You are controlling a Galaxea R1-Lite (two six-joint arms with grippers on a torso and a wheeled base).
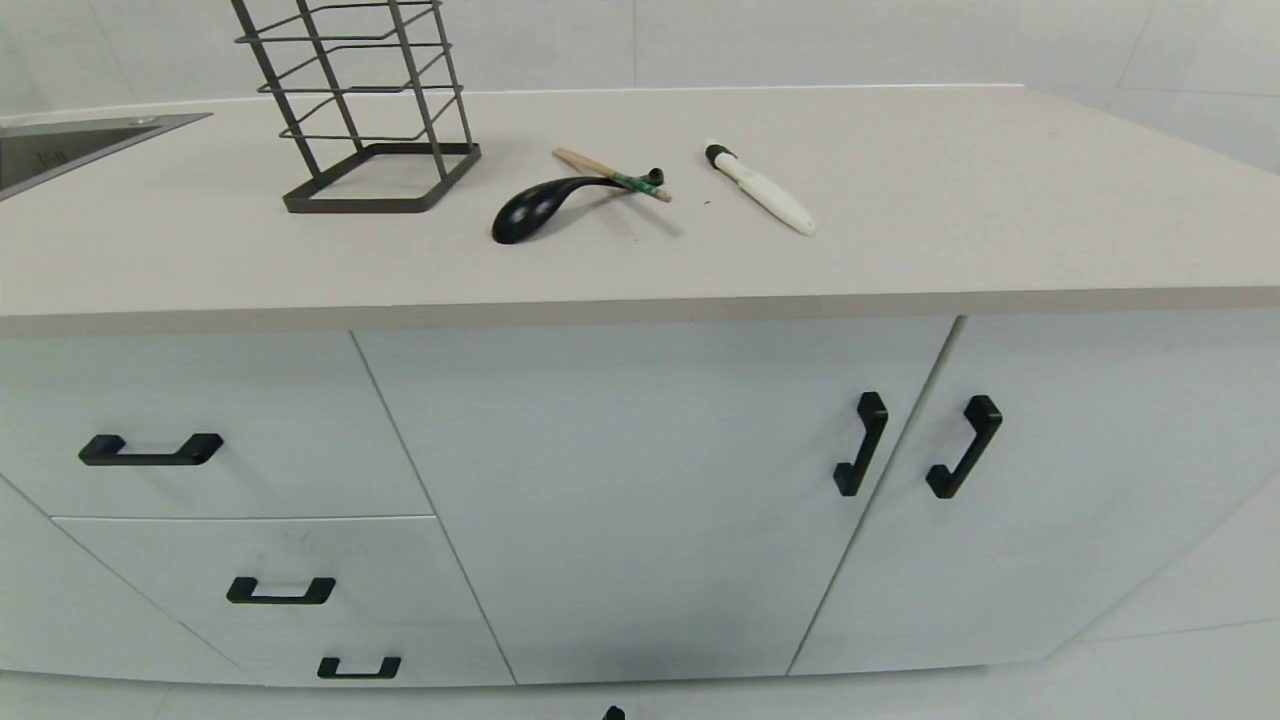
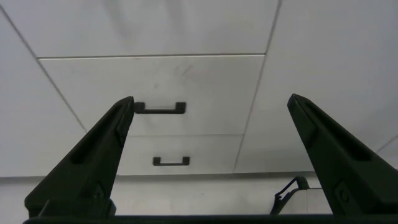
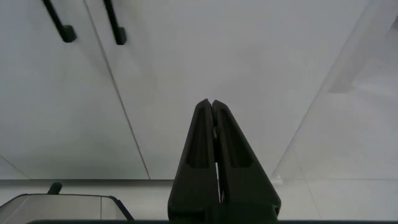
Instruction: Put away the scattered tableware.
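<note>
On the counter (image 1: 900, 230) lie a black spoon (image 1: 535, 205), a pair of wooden chopsticks (image 1: 612, 175) resting across the spoon's handle, and a white knife with a black end (image 1: 762, 190) to their right. A dark wire rack (image 1: 360, 100) stands to the left of them. My left gripper (image 2: 211, 102) is open, low in front of the drawer fronts, with nothing between its fingers. My right gripper (image 3: 212, 106) is shut and empty, low in front of the cabinet doors.
A sink (image 1: 60, 145) is set into the counter at the far left. Below are drawers with black handles (image 1: 150, 452) on the left and cabinet doors with vertical black handles (image 1: 862, 442) on the right. Bare counter lies right of the knife.
</note>
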